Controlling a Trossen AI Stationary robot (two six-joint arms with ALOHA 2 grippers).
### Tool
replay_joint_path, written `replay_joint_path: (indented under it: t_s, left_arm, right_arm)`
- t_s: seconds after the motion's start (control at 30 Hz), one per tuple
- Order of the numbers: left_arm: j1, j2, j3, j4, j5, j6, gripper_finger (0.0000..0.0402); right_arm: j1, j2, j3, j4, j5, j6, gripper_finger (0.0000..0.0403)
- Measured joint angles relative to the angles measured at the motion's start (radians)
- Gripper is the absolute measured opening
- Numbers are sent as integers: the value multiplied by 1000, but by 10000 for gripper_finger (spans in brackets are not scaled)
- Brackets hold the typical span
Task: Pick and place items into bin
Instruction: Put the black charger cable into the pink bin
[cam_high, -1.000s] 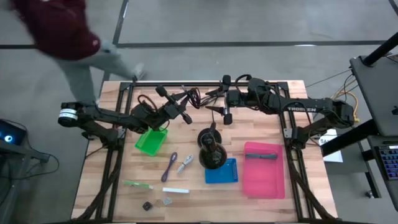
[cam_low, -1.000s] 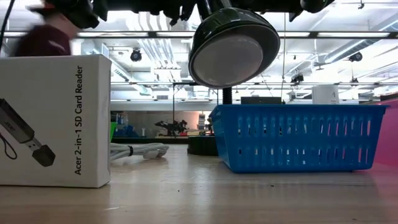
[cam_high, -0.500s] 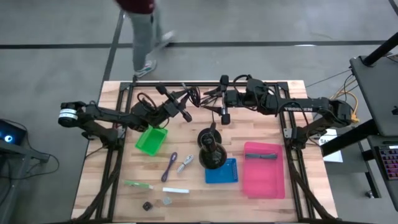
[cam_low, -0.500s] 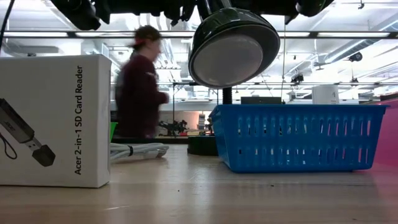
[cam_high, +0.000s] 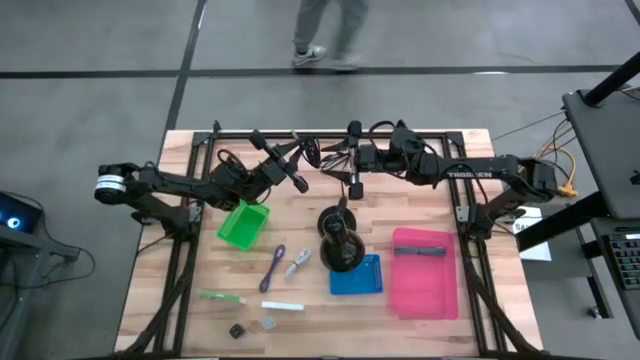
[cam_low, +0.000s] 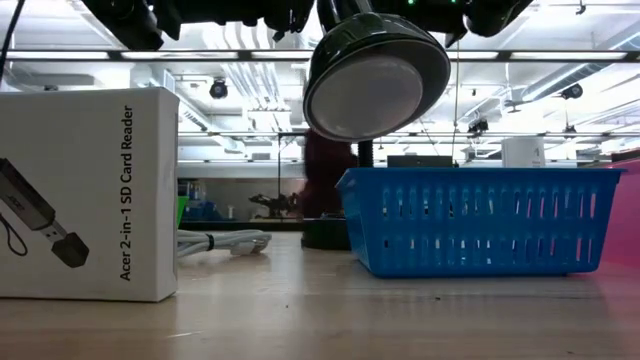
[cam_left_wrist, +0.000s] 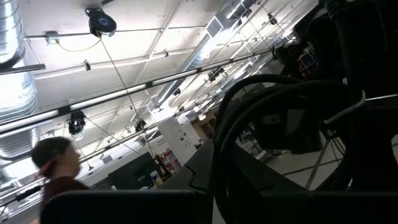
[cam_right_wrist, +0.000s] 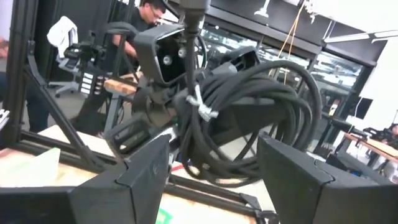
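Over the last second the right arm has crept left along the back of the tabletop (cam_high: 420, 325). Its right claw (cam_right_wrist: 211, 168) hangs partly open facing the black cable coil (cam_right_wrist: 249, 118), which the closed left claw (cam_high: 297, 180) holds aloft. Looks like a handoff, with a dark item already in the pink bin.

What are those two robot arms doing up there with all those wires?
The left pincer is shut on a black cable coil and holds it up at the far side of the table. The right pincer faces it with its fingers open. The purple tool and sticks lie on the table, outside the green bin.
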Motion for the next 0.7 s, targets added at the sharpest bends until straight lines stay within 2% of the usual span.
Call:
replay_joint_path:
  t_s: [0.2, 0.33, 0.5, 0.7]
  left_arm:
    - [6, 42, 8, 12, -1, 4, 13]
    - [8, 68, 2, 70, -30, 42, 13]
    - [8, 74, 0, 85, -43, 60, 13]
    - [8, 66, 0, 80, -44, 58, 13]
  right_arm:
    - [3, 71, 81, -5, -4, 35, 228]
    - [3, 100, 136, -105, -3, 36, 228]
    - [3, 96, 167, -192, -3, 20, 228]
    - [2, 70, 162, -198, 1, 19, 226]
